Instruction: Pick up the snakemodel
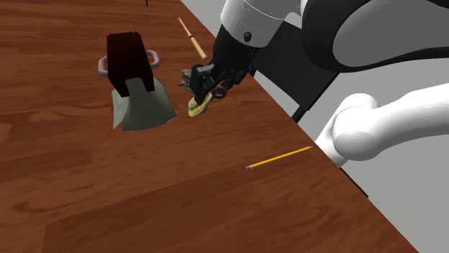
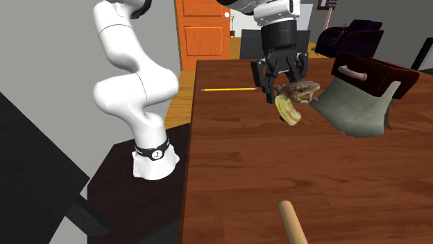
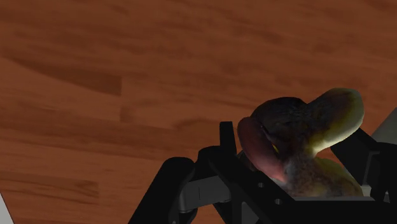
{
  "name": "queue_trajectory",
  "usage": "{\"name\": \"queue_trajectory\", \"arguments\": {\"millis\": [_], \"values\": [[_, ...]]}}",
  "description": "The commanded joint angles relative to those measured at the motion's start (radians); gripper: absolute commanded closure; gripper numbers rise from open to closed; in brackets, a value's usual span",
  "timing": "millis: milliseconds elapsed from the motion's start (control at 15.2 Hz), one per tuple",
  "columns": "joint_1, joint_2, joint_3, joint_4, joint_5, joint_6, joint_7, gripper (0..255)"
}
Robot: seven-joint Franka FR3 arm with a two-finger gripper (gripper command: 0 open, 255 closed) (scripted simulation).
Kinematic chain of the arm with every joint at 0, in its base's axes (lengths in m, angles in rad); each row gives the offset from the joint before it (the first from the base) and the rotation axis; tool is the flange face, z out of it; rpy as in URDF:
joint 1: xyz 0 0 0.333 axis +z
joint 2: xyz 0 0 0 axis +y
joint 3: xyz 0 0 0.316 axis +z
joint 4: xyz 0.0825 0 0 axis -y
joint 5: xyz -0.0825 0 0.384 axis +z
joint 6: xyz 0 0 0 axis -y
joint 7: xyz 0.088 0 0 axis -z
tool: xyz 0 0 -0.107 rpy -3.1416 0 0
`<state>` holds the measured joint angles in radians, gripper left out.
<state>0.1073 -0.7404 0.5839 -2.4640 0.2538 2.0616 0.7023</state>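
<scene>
The snake model (image 2: 290,105), a coiled figure in mottled brown with a yellow underside, is clasped between the black fingers of my gripper (image 2: 281,89). In the shoulder view the gripper (image 1: 206,86) points down near the table's right edge, and the snake's (image 1: 197,106) yellow coil hangs below the fingertips. In the wrist view the snake (image 3: 299,143) bulges out between the two fingers (image 3: 219,168), with the wooden tabletop (image 3: 127,76) some way beyond it. I cannot tell whether its lowest coil touches the wood.
A grey-green bag with a dark brown top and a handle (image 1: 135,86) stands close beside the snake, at the shoulder view's left. A yellow pencil (image 1: 280,156) lies near the table edge. A wooden stick (image 1: 192,37) lies farther back. An orange door (image 2: 205,31) stands behind.
</scene>
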Motion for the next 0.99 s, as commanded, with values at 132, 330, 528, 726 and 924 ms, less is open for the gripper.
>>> {"name": "queue_trajectory", "arguments": {"millis": [132,330,528,726,924], "values": [[0.0,0.001,0.001,-0.001,0.0,0.0,0.001,255],[-0.003,0.0,-0.008,0.024,-0.006,-0.027,-0.002,255],[-0.007,-0.001,-0.02,0.063,-0.014,-0.066,-0.004,255],[-0.012,0.0,-0.03,0.102,-0.022,-0.105,-0.006,255],[-0.017,0.004,-0.04,0.144,-0.03,-0.142,-0.008,255]]}}
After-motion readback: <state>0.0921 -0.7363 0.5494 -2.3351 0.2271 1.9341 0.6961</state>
